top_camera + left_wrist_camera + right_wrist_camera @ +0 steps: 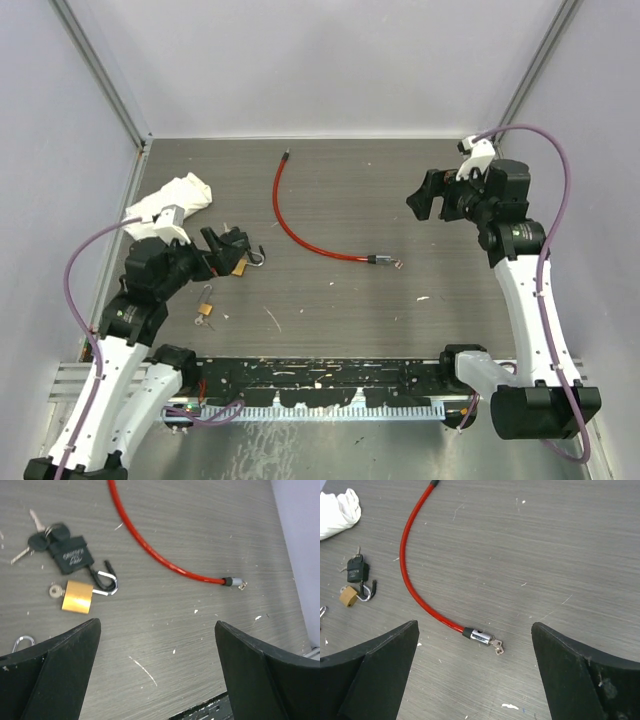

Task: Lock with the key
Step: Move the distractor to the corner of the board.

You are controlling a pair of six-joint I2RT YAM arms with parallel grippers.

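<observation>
Left hand spread, near padlock, the closer arm | padlock's shackle end points at cable | keys just beside padlock | right hand spread, well apart

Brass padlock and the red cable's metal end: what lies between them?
Bare tabletop with white specks, from brass padlock to cable end; left wrist view.

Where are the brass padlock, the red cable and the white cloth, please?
brass padlock (pixel 77 596): left wrist view, centre of its body.
red cable (pixel 403 555): right wrist view, mid-curve of its sheath.
white cloth (pixel 185 190): top external view, its crumpled middle.
</observation>
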